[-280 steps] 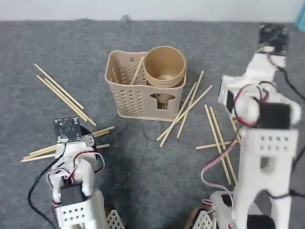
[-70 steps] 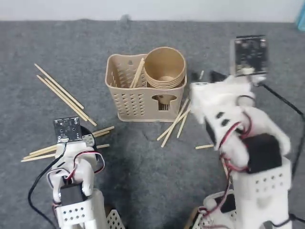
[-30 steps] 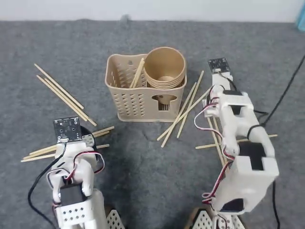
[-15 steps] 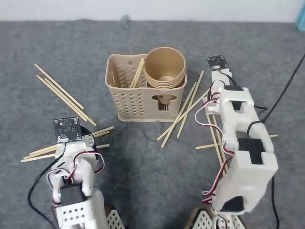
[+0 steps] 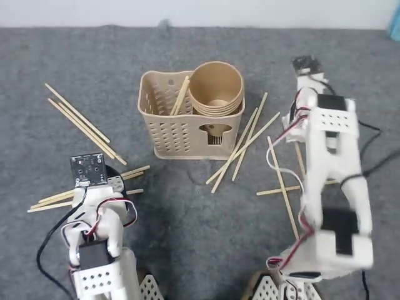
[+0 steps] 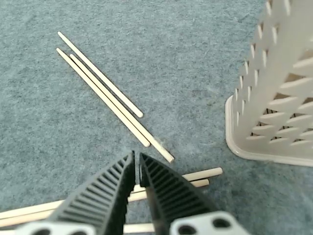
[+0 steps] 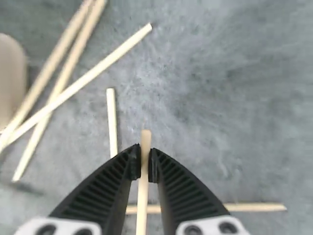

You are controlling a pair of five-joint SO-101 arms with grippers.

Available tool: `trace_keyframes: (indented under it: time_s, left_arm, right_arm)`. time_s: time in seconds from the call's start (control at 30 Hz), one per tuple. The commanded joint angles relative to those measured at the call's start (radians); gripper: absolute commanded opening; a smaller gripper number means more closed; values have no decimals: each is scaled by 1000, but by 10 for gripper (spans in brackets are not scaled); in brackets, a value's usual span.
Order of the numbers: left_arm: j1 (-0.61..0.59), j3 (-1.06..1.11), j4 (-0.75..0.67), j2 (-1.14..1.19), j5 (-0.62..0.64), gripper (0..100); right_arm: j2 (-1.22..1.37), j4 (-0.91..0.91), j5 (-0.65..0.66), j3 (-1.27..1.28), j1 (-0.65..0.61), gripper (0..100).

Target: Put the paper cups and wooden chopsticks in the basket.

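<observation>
The tan basket (image 5: 169, 128) stands mid-table with stacked paper cups (image 5: 216, 87) in its right half and chopsticks (image 5: 181, 94) leaning in its left half. My right gripper (image 7: 142, 157) is shut on a wooden chopstick (image 7: 145, 139) lifted off the carpet, right of the basket; the right arm (image 5: 331, 131) stretches over that spot. My left gripper (image 6: 137, 164) is shut with nothing in it, low over crossed chopsticks (image 6: 195, 175) near the left arm (image 5: 94, 206). Three more chopsticks (image 6: 105, 90) lie beyond its tips.
Loose chopsticks lie fanned beside the basket's right side (image 5: 244, 144), at the right (image 5: 282, 187), and at the far left (image 5: 81, 122). The basket's perforated wall (image 6: 274, 98) stands close to the left gripper. Grey carpet covers the table.
The right arm has come down closer to the table. The left arm has not moved.
</observation>
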Motion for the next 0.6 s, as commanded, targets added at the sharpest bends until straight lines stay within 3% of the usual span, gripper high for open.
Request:
trace_keyframes:
  time_s: [0.0,0.23,0.57]
  left_arm:
    - [-6,-4,-14,-11,2,15]
    - [-6,-4,-12,-11,2,15]
    - [-6,-4,-11,-11,2,15]
  right_arm:
    - [-211,84,6,-52,19,7]
    - [-478,122,-31,152,18,7]
    - [-1035,-194,-71,557,7,7]
